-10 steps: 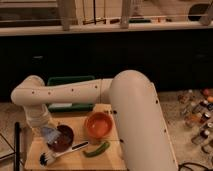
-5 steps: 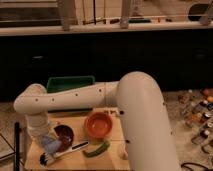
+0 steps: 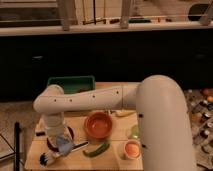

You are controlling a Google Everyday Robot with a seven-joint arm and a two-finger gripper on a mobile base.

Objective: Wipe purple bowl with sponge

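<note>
Sponge [image 3: 64,145] at the purple bowl's [image 3: 50,143] right edge, lower left of frame.
We pinch the sponge in the gripper's [image 3: 62,141] fingers; the bowl's middle lies just left.

Tool [image 3: 59,141] low beneath bent arm [image 3: 100,100]

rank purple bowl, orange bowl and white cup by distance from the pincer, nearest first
The pincer hangs at front left.
1. small glossy purple bowl, right at it, front left.
2. large round orange bowl, centre.
3. small white cup with orange inside, front right.
</note>
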